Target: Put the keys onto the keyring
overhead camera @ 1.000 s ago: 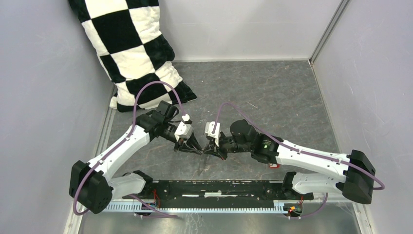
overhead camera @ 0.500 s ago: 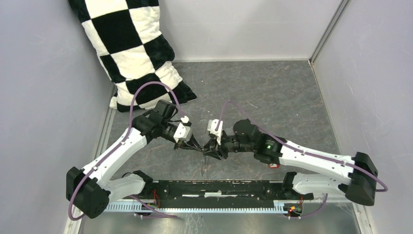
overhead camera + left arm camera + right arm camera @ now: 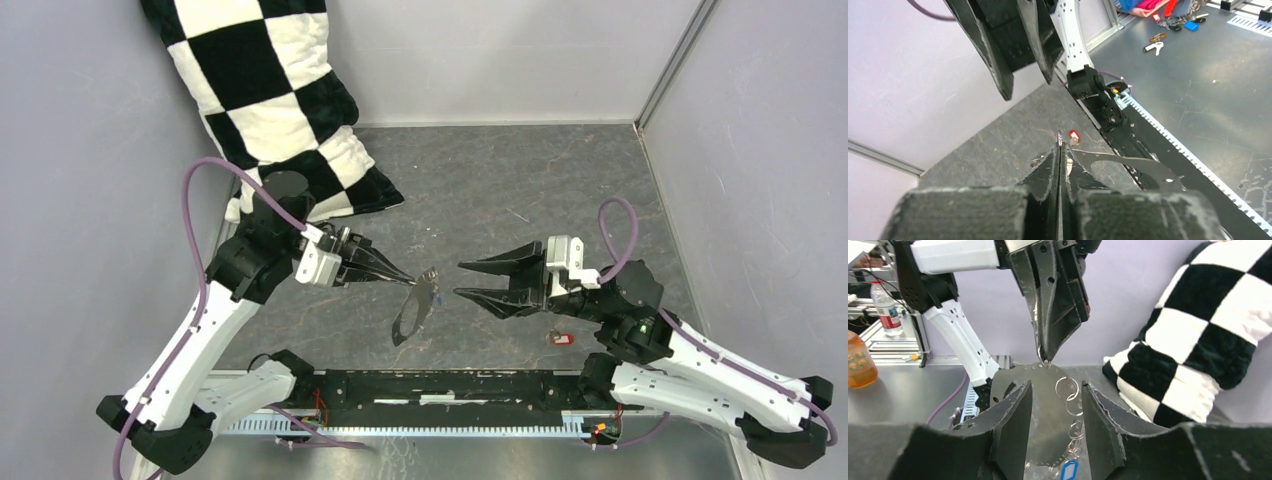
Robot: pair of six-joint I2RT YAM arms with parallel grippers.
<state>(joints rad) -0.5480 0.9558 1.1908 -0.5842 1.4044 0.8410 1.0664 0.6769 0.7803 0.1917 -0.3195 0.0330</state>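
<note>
My left gripper (image 3: 404,280) is shut on the top edge of the keyring (image 3: 408,318), a thin grey flat band loop that hangs below its tips above the table. In the left wrist view the jaws (image 3: 1059,146) are pressed together and the band (image 3: 1128,162) runs off to the right. A chain of small wire rings hangs from the band with the blue key (image 3: 1068,470) at its lower end. My right gripper (image 3: 460,279) is open and empty, facing the keyring from the right, which shows between its fingers (image 3: 1045,429). The red key (image 3: 562,339) lies on the table under the right arm (image 3: 1074,135).
A black-and-white checked pillow (image 3: 280,110) leans in the back left corner (image 3: 1208,340). Grey walls close in the left, back and right. The black base rail (image 3: 440,385) runs along the near edge.
The two grippers, close together over the table before, have pulled apart. The right gripper has opened and backed off to the right. The left gripper has risen almost straight up, holding the keyring.
</note>
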